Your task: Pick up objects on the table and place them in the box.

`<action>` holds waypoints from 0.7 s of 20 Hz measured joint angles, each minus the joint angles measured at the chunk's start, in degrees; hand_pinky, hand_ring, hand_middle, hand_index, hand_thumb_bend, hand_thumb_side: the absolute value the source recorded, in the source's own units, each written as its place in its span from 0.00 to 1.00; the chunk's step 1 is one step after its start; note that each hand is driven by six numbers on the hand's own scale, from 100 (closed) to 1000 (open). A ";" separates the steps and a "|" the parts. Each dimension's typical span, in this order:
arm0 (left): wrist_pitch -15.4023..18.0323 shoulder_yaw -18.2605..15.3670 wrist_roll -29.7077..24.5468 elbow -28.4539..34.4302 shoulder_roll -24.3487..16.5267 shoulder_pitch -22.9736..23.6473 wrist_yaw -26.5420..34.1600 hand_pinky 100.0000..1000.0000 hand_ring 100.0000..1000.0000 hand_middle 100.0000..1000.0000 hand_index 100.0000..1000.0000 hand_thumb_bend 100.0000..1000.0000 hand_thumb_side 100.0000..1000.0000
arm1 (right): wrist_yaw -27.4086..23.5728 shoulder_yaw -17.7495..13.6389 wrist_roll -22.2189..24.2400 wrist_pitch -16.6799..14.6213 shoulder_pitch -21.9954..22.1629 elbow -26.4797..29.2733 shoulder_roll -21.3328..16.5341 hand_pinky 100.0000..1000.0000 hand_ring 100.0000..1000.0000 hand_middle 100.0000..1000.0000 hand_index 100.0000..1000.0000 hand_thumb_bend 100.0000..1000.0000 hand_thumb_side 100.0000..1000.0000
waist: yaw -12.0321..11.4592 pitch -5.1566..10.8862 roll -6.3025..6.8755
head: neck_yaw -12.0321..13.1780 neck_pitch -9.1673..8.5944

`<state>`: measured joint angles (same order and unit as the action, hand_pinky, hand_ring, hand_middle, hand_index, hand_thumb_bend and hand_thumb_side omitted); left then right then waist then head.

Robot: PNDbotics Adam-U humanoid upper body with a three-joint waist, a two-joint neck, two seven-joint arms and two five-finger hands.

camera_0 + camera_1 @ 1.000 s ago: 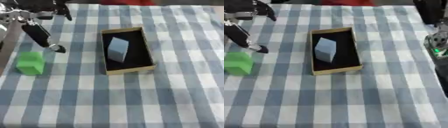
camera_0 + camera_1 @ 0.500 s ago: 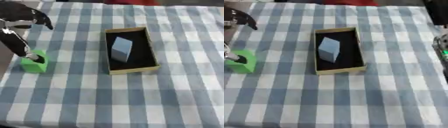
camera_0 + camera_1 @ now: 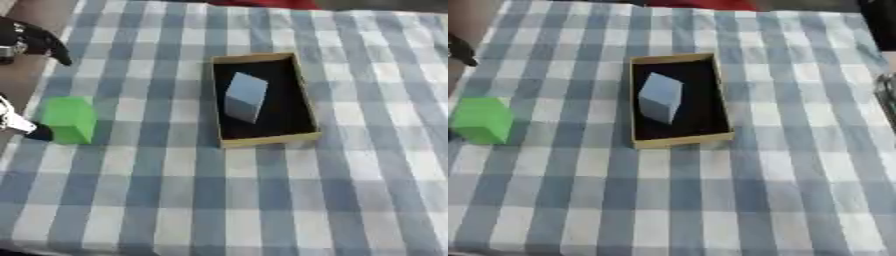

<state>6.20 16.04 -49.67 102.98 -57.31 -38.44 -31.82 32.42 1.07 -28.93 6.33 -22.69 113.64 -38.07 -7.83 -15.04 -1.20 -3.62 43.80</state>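
A green block (image 3: 70,119) sits on the checked cloth at the far left. My left hand (image 3: 24,126) comes in from the left edge with its fingers spread wide. One dark fingertip hovers off the block's left side, and other fingers (image 3: 37,41) hang well above it, so nothing is gripped. The open cardboard box (image 3: 304,102) with a black inside lies mid-table, and a pale blue block (image 3: 245,96) rests in it. A sliver of my right hand (image 3: 888,92) shows at the right edge.
The blue-and-white checked cloth (image 3: 262,200) covers the table. Its left edge runs just beside the green block, with bare brown surface (image 3: 22,75) beyond. A red shape (image 3: 702,3) shows at the far edge.
My left hand has moved left, from above the green block to its left side, with a fingertip now near it. The camera has shifted too. The box and the blue block stay put.
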 measured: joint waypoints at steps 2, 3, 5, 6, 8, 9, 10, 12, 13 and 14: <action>-0.94 -0.41 -0.39 0.03 -0.45 0.35 1.27 0.88 0.90 0.82 0.88 0.70 0.57 | 0.00 0.00 0.00 0.00 0.00 0.00 0.01 0.83 0.80 0.83 0.82 0.00 1.00 | 0.00 0.00 -0.09 | 0.06 0.00; -1.39 -0.52 -0.52 -0.07 -0.60 0.45 1.60 0.87 0.90 0.82 0.88 0.69 0.55 | 0.00 0.00 0.00 0.00 0.00 0.00 0.01 0.83 0.80 0.82 0.82 0.00 1.00 | 0.02 0.00 -0.19 | 0.14 0.00; -2.27 -0.71 -0.57 -0.93 -0.68 0.51 1.75 0.86 0.89 0.81 0.88 0.72 0.57 | 0.00 0.00 -0.02 0.02 0.00 0.00 0.01 0.83 0.80 0.82 0.82 0.00 1.00 | 0.05 0.00 -0.41 | 0.32 0.00; -2.69 -0.72 -0.50 -1.63 -0.68 0.51 1.70 0.85 0.88 0.80 0.88 0.73 0.57 | 0.00 0.00 -0.02 0.02 0.00 0.00 0.02 0.83 0.80 0.82 0.82 0.00 1.00 | 0.08 0.00 -0.48 | 0.44 0.00; -3.42 -0.72 -0.10 -3.46 -0.49 0.32 1.35 0.84 0.87 0.78 0.88 0.74 0.57 | -0.01 0.00 -0.05 0.04 0.00 0.00 0.04 0.83 0.80 0.82 0.82 0.00 1.00 | 0.15 -0.01 -0.54 | 0.56 0.00; -3.74 -0.71 0.22 -4.49 -0.09 0.06 1.11 0.84 0.87 0.78 0.88 0.74 0.57 | -0.01 0.00 -0.06 0.05 0.01 0.00 0.06 0.83 0.80 0.82 0.82 0.00 1.00 | 0.16 -0.02 -0.60 | 0.60 0.00; -4.02 -0.70 0.59 -5.49 0.33 -0.17 0.89 0.84 0.87 0.78 0.88 0.74 0.57 | -0.02 0.00 -0.07 0.06 0.01 0.00 0.07 0.83 0.80 0.82 0.82 0.00 1.00 | 0.26 -0.08 -0.67 | 0.65 -0.01; -4.31 -0.47 1.36 -7.32 1.21 -0.71 0.57 0.83 0.86 0.77 0.88 0.74 0.56 | -0.02 0.00 -0.08 0.06 0.02 0.00 0.14 0.83 0.80 0.82 0.82 0.00 1.00 | 0.38 -0.15 -0.72 | 0.74 -0.01; -4.35 -0.29 1.69 -8.10 1.62 -0.96 0.51 0.83 0.86 0.76 0.88 0.74 0.56 | -0.03 0.00 -0.08 0.06 0.02 0.00 0.19 0.82 0.80 0.82 0.81 0.00 1.00 | 0.38 -0.15 -0.71 | 0.76 -0.01; -4.33 -0.05 1.94 -8.78 2.01 -1.18 0.48 0.83 0.86 0.76 0.88 0.76 0.56 | -0.04 0.00 -0.08 0.07 0.03 0.00 0.29 0.82 0.80 0.82 0.81 0.00 1.00 | 0.39 -0.18 -0.71 | 0.78 -0.01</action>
<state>1.87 15.99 -47.73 94.20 -55.31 -39.63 -31.34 32.38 1.07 -29.01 6.40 -22.66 113.64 -37.79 -7.45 -15.22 -1.91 -2.84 43.79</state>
